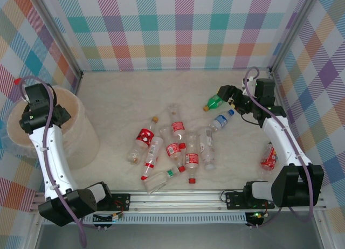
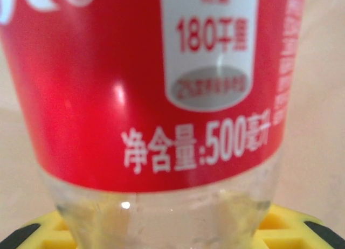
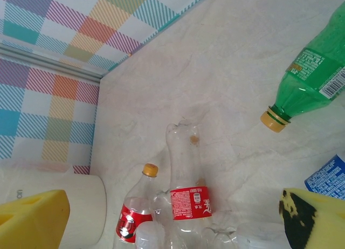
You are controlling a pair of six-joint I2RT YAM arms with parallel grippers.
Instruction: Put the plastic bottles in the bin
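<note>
Rail (image 1: 183, 198): along the near edge of the table (image 1: 124, 98).
Green-capped bottle (image 1: 161, 179): clear, on its side just beyond the rail, at the near end of the pile.
Bottle pile (image 1: 191, 154): several clear bottles lying mid-table, most with red labels, some touching or crossing.
Orange-capped bottle (image 1: 144, 136): red label, on the left side of the pile, cap toward the back wall; from the right wrist, seen beside a taller clear bottle.
Bottle by right arm (image 1: 268, 158): red label, lying at the right of the table, partly hidden by the right arm (image 1: 283, 138).
Bin (image 1: 86, 141): cream and round, standing at the left of the table, apart from the pile.
Left gripper (image 2: 167, 235): above the bin, clamped partly closed on a bottle, yellow pads (image 2: 294, 225) on either side of its clear part below the label.
Held bottle (image 2: 145, 98): red label with white print, gripped over the bin's opening, close against the wrist camera.
Blue-labelled bottle (image 1: 222, 120): on its side, right of the pile, nearer than the green one.
Green bottle (image 1: 215, 102): yellow cap, lying on the table well below the right gripper, not touching it.
Right gripper (image 1: 223, 94): well above the far right of the table, jaws spread wide, nothing between the yellow fingers (image 3: 32, 219).
Back wall (image 1: 172, 28): plaid panels behind the table.
</note>
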